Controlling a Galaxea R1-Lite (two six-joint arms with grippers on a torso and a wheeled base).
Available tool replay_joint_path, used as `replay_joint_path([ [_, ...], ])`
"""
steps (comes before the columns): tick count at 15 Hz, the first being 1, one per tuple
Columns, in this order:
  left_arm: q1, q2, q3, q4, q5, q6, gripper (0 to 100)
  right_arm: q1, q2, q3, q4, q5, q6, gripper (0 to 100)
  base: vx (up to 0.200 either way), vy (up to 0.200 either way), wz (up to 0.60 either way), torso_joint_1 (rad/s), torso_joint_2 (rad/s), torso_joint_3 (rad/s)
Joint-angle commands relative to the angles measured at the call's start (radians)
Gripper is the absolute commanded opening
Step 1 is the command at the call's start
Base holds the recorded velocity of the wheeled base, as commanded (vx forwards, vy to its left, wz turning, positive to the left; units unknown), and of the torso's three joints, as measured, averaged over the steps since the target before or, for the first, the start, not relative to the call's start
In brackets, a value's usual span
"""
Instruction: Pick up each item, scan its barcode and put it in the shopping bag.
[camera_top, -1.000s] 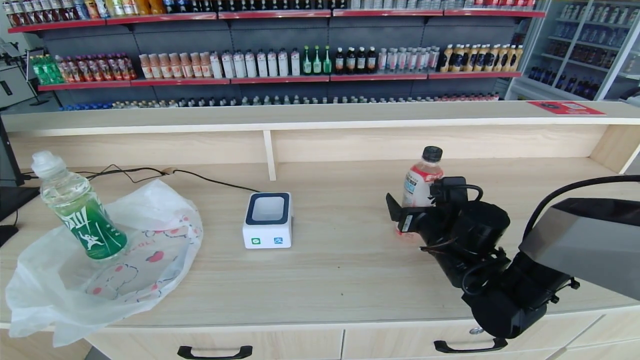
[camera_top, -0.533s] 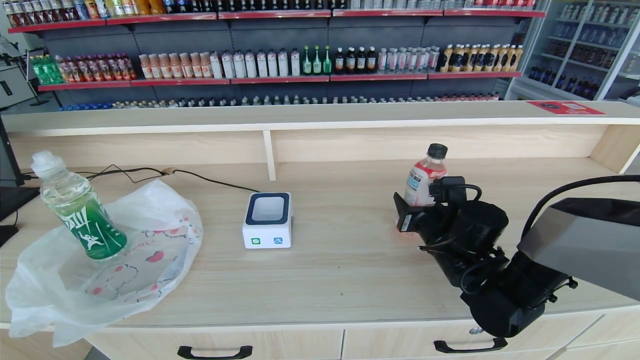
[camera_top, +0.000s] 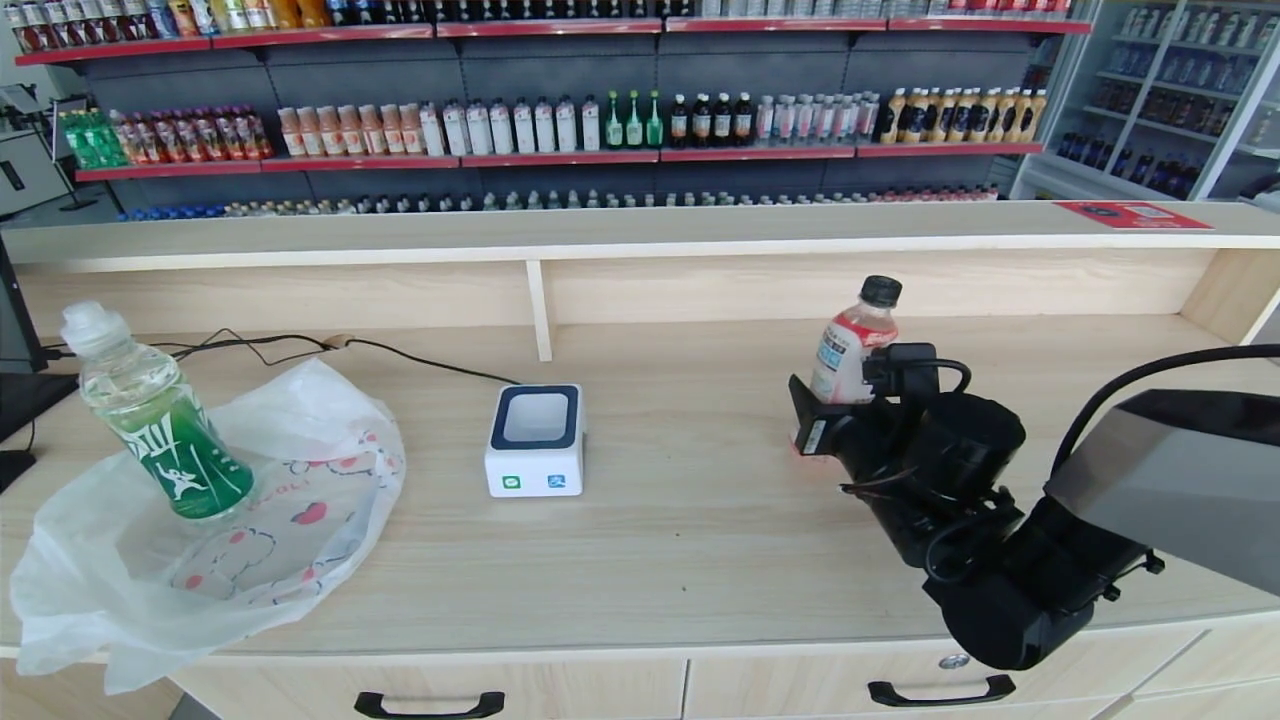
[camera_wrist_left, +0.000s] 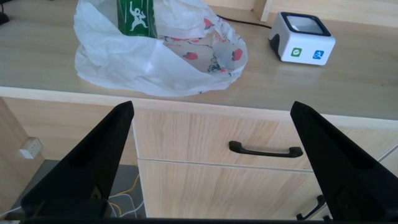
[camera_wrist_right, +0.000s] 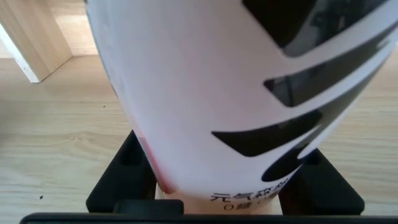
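Counter (camera_top: 680, 520): R gripper (camera_top: 830, 420) right of scanner (camera_top: 536, 440), clamped on pink-label bottle (camera_top: 850, 345). L gripper (camera_wrist_left: 211, 106) wide open, empty. Left of scanner, green bottle (camera_top: 160, 420) in shopping bag (camera_top: 300, 420).

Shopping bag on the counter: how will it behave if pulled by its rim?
Shopping bag looks like thin crumpled film: probably floppy, collapsing when gripped. Likely light and slides on the smooth counter, though the green bottle in it may anchor it or tip.
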Motion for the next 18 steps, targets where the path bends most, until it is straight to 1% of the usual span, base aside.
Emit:
replay_joint_path([
  [1, 0.0, 0.001, 0.0, 0.0, 0.001, 0.001, 100, -0.001, -0.038, 0.02, -0.003, 0.0, 0.0, 0, 0.0, 0.0, 0.0, 0.0, 0.0, 0.0],
  [8, 0.0, 0.001, 0.0, 0.0, 0.001, 0.001, 100, 0.002, -0.139, 0.067, -0.003, 0.0, -0.016, 0, 0.0, 0.0, 0.0, 0.0, 0.0, 0.0],
  [10, 0.0, 0.001, 0.0, 0.0, 0.001, -0.001, 100, 0.023, -0.176, 0.089, -0.003, 0.0, -0.014, 0, 0.0, 0.0, 0.0, 0.0, 0.0, 0.0],
  [14, 0.0, 0.001, 0.0, 0.0, 0.001, -0.001, 100, 0.12, -0.228, 0.093, -0.003, 0.0, -0.013, 0, 0.0, 0.0, 0.0, 0.0, 0.0, 0.0],
  [16, 0.0, 0.001, 0.0, 0.0, 0.001, -0.001, 100, 0.214, -0.262, 0.095, -0.003, -0.003, -0.013, 0, 0.0, 0.0, 0.0, 0.0, 0.0, 0.0],
  [18, 0.0, 0.001, 0.0, 0.0, 0.001, 0.001, 100, 0.359, -0.294, 0.115, -0.003, -0.006, -0.014, 0, 0.0, 0.0, 0.0, 0.0, 0.0, 0.0],
])
